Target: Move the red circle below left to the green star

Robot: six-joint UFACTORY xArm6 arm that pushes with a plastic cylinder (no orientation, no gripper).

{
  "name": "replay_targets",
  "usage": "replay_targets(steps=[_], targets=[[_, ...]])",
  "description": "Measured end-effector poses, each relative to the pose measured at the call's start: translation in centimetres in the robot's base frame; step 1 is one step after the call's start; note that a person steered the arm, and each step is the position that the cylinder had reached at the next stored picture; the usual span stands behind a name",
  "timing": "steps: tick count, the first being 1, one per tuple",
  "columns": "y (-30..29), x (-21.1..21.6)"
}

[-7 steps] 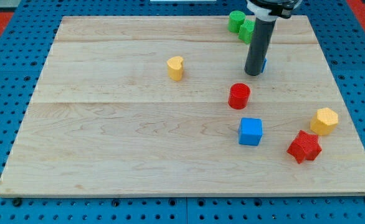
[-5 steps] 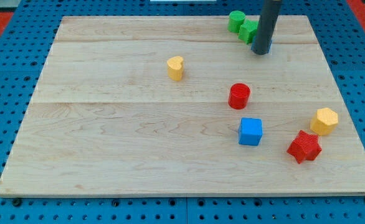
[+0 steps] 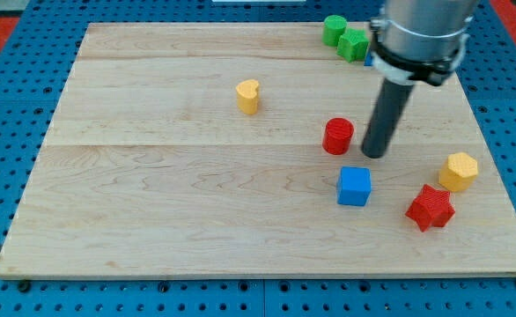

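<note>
My tip [image 3: 375,154] just right of upright red circle [image 3: 337,136]

Robotics lab bench, wooden board [image 3: 152,220] on blue perforated table [image 3: 3,132], coloured blocks

You will find nothing to read here; no letters, numbers, labels or brand marks show on the desk [image 3: 152,220]; the coloured blocks carry plain faces, and the rod above my tip [image 3: 374,155] bears no legible marking.
</note>
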State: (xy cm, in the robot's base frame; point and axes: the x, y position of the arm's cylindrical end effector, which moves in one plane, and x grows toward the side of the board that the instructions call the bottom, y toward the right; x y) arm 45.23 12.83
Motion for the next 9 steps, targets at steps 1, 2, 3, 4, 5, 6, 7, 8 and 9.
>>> replay_targets(steps=[1,2,3,4,5,6,7,8,9], targets=[[-4.5,-2.6],[-5.6,-1.3],[-9.5,-1.4],[-7.5,-4.4],[-5.5,-7.9],[-5.1,-10.1],[-9.2,-10.5],[-9.7,-11.7],[-4.2,-13.3]])
